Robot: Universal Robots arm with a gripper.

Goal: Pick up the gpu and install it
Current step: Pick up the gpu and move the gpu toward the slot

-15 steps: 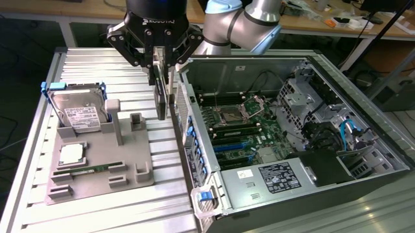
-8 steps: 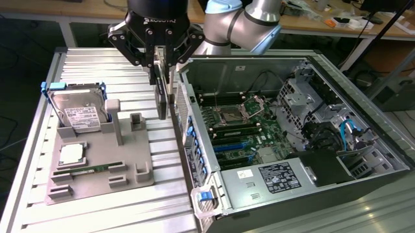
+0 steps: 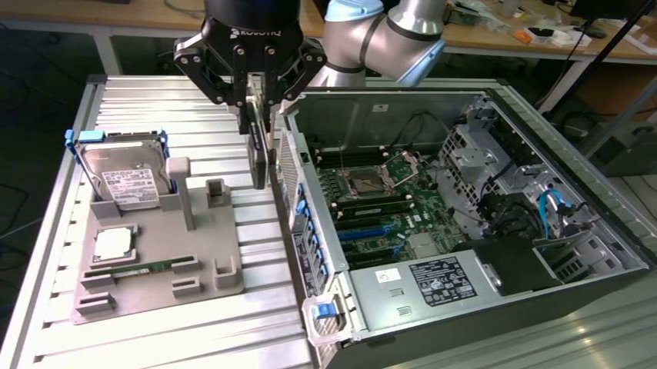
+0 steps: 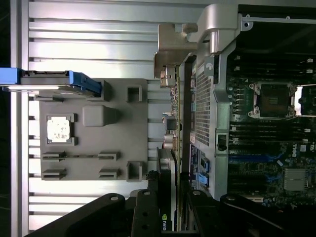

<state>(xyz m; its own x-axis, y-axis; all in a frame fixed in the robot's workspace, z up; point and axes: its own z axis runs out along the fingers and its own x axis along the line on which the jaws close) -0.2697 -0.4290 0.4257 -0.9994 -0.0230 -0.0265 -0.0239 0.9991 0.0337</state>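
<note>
Exterior view, from the front edge back: the ribbed metal desk (image 3: 61,307) carries a grey holder tray (image 3: 154,292) on the exterior view's left. A green memory stick (image 3: 138,268) lies in one of its slots, a processor chip (image 3: 111,244) sits just behind that, and a hard drive (image 3: 123,181) in a blue frame leans at the tray's far end. On the exterior view's right lies the open computer case (image 3: 605,254), its motherboard (image 3: 380,207) exposed. Further back, the pincer (image 3: 260,108) is clenched on the top edge of the gpu (image 3: 260,157), which hangs upright between the tray and the case's side wall, close to the wall. In the wrist view the card runs edge-on away from the black fingers (image 4: 148,212), alongside that wall.
</note>
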